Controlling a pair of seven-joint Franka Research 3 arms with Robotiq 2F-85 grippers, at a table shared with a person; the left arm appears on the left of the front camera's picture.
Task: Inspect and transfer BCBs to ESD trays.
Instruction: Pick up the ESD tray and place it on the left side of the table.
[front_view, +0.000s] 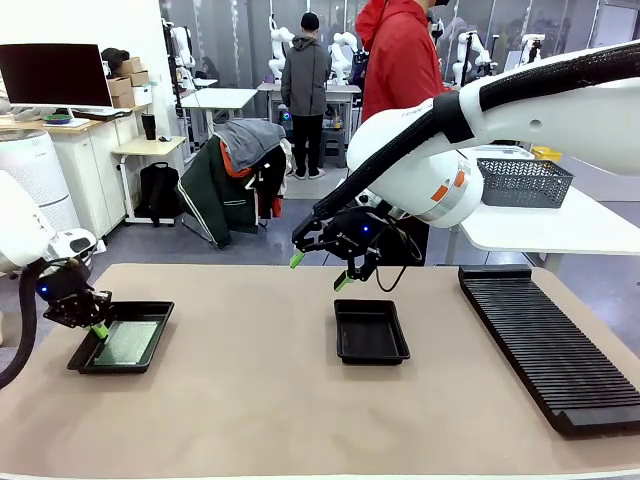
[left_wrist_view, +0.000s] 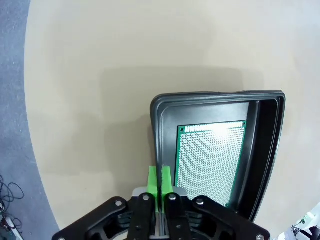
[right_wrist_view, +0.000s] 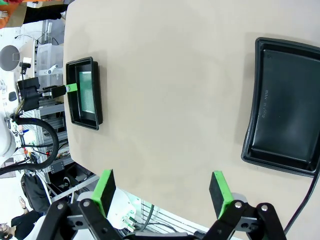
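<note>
Left ESD tray: shallow, black, raised rim, at the table's left side; one BCB lies flat on its floor, pale green, rectangular, densely perforated, with a darker green border in the left wrist view. Left gripper: pads closed on the tray's left rim, which is seen between them, just beside the board's edge. Centre ESD tray: same form, bare glossy floor showing; well apart from the left tray. Right gripper: jaws spread wide, holding nothing, suspended above and behind the centre tray.

Surface: tan mat, smooth; room behind holds desks and a monitor.

Right side: long black ribbed rack on the mat; grey wire basket on a white side table; a person in a red jacket stands behind the right arm, partly hidden by it.
</note>
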